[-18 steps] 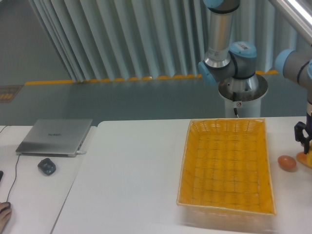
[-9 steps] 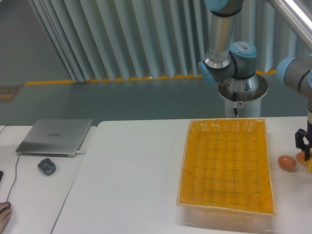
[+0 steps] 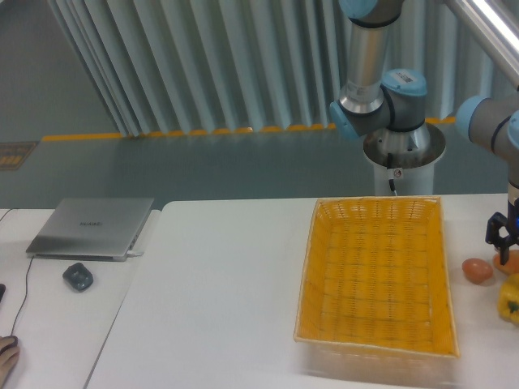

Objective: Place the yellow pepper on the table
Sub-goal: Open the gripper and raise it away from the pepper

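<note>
at right, the yellow pepper (image 3: 510,297) on the table (image 3: 219,300) (gripper (image 3: 501,233) above).

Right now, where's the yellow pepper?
The yellow pepper sits on the table at the far right edge of the view, right of the basket and just below the orange-brown egg-shaped item.
</note>
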`<state>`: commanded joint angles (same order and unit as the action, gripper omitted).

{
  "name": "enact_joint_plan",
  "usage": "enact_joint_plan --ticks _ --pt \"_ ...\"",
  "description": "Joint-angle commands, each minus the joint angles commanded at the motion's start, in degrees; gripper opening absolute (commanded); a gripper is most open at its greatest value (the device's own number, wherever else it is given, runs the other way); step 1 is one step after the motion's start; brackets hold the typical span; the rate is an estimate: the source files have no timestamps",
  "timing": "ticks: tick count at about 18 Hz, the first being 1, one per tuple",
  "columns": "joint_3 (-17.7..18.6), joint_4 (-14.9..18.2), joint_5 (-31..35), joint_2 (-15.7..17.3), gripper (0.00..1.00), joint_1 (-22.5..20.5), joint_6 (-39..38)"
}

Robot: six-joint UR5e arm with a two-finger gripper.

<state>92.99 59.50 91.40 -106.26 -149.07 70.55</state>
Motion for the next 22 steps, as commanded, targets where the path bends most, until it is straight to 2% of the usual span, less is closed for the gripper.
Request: enact_joint_plan --ticks 3,5,9,12,14,16,17,22 --pt "0.0 0.5 -0.6 1.5 1.00 -0.1 4.9" --pt "-0.7 3.0 -1.0 1.7 1.00 -0.6 12.5" --pt "-4.7 10.6 -1.1 1.6 1.00 -2.4 25.5" --pt "-7.4 16.0 -1.1 0.5 1.00 -2.9 29.6" --pt "-7.7 16.9 -0.9 0.1 1.00 -3.1 32.1" --pt "-7.7 16.9 -0.8 0.1 1.00 -3.2 41.3" --pt "-7.7 17.0 -0.9 0.0 1.00 -3.6 42.7" --pt "-7.7 18.6 -1.1 -0.4 1.00 -4.0 43.1"
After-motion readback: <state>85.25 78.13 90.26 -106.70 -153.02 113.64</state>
